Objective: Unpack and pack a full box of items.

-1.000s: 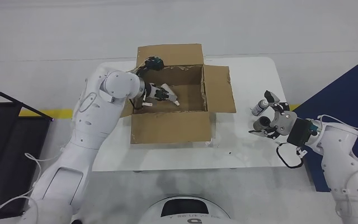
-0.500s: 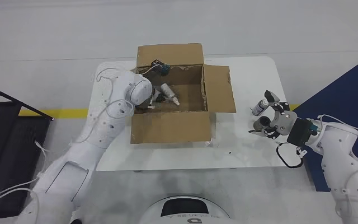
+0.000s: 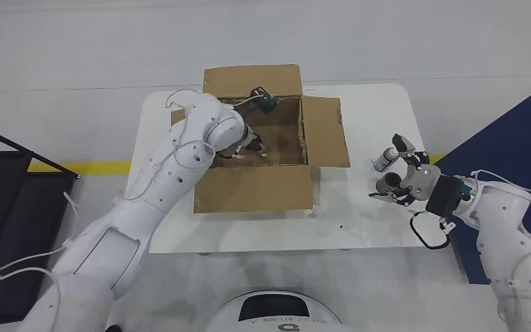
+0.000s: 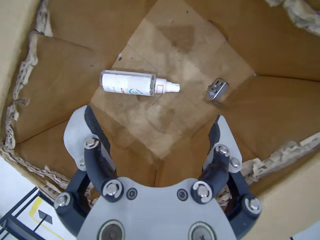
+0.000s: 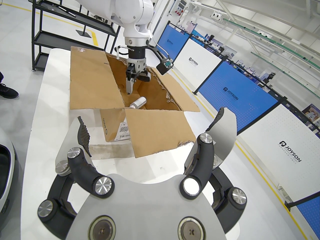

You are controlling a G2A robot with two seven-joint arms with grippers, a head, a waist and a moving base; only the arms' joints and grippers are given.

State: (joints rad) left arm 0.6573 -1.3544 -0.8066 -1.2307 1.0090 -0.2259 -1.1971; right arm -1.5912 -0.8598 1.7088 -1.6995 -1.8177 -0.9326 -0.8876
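An open cardboard box [image 3: 257, 189] stands mid-table. On its floor lie a white spray bottle [image 4: 138, 87] on its side and a small metal piece [image 4: 217, 92]. My left gripper [image 4: 153, 116] hangs open inside the box, near its opening and well above the floor and the bottle, holding nothing. From the right wrist view the left gripper [image 5: 131, 86] points down into the box. My right gripper [image 3: 397, 166] is open over the table's right end, empty, with a small grey bottle [image 3: 384, 158] by its fingers.
The box flaps [image 3: 325, 131] lie folded outward, with torn edges. The white table [image 3: 373, 108] has bare surface in front and to the right of the box. A black shelf rack [image 5: 40, 33] stands off the table's left end, and blue partitions [image 5: 225, 86] line the room.
My left arm has swung to the right over the box, its wrist camera passing from the back left corner to the back middle. The spray bottle lies in the box. The right arm is unmoved.
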